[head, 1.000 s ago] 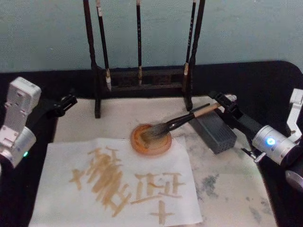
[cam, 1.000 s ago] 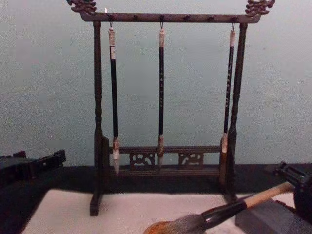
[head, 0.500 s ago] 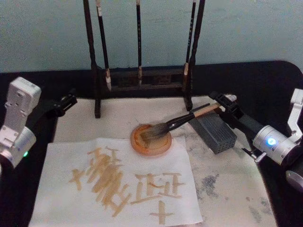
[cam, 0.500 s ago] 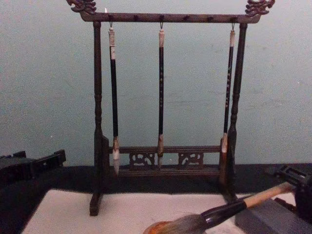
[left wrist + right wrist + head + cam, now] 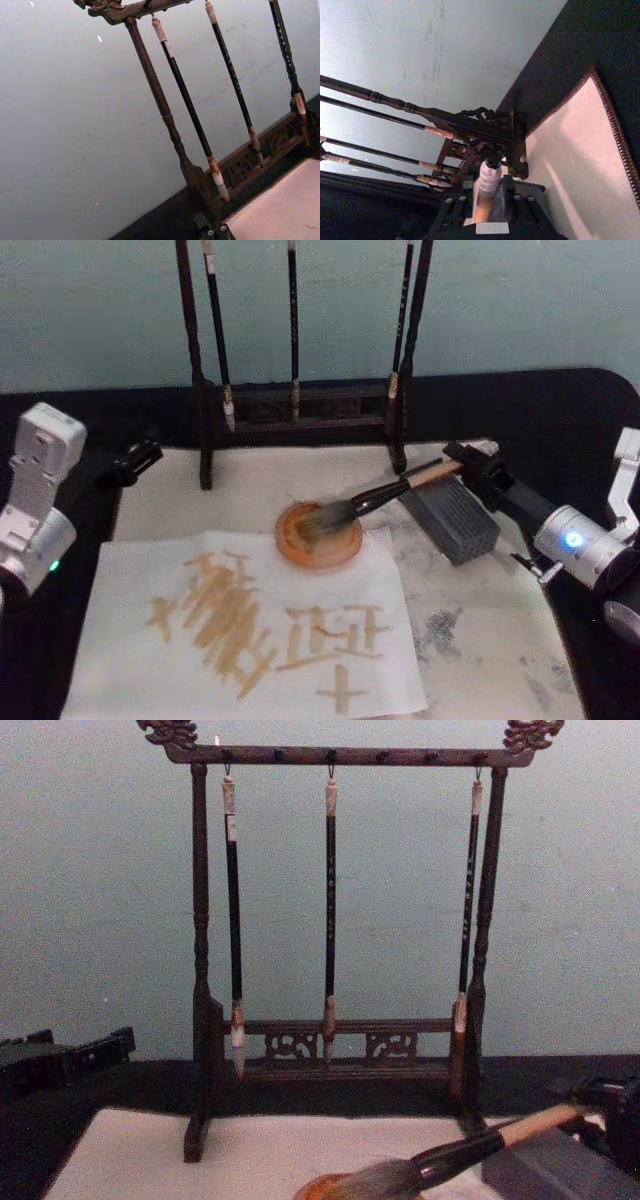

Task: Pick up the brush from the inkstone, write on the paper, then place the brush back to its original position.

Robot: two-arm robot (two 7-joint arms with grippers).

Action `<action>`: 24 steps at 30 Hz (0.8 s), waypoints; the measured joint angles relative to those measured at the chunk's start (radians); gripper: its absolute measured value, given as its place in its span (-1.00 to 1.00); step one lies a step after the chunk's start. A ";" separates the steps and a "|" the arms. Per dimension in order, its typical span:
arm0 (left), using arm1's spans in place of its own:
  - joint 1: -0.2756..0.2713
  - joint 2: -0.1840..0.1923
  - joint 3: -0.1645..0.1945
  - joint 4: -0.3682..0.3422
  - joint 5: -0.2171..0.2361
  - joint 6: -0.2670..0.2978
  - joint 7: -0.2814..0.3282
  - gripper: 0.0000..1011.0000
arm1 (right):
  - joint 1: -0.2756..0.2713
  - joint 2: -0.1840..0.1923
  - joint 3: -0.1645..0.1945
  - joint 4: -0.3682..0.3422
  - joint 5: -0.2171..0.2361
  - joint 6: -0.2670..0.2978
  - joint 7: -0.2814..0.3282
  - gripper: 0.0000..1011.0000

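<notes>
Right gripper (image 5: 470, 462) closing on brush (image 5: 378, 497) handle end; bristles on inkstone (image 5: 332, 554). Finish closing on handle, then lift brush. Left gripper (image 5: 140, 455) parked desk-left.

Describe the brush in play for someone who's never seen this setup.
In front of the wooden rack sits a round orange dish; the brush lies with its bristles on it, handle slanting up into the right gripper. Unlike the three thin dark brushes hanging on the rack, it is thick, with a bushy grey head and tan handle.
</notes>
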 joint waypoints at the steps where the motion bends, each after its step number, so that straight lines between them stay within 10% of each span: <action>1: 0.000 0.000 0.000 0.000 0.000 0.000 0.000 0.98 | 0.000 0.000 0.000 0.000 0.000 0.000 0.000 -0.25; 8: 0.000 0.000 0.000 0.000 0.000 0.000 0.000 0.98 | 0.000 0.000 0.001 0.000 0.000 0.000 0.001 -0.64; 24: 0.000 0.000 0.000 0.000 0.000 0.000 0.000 0.98 | 0.000 0.000 0.000 0.000 0.000 0.000 0.001 -0.65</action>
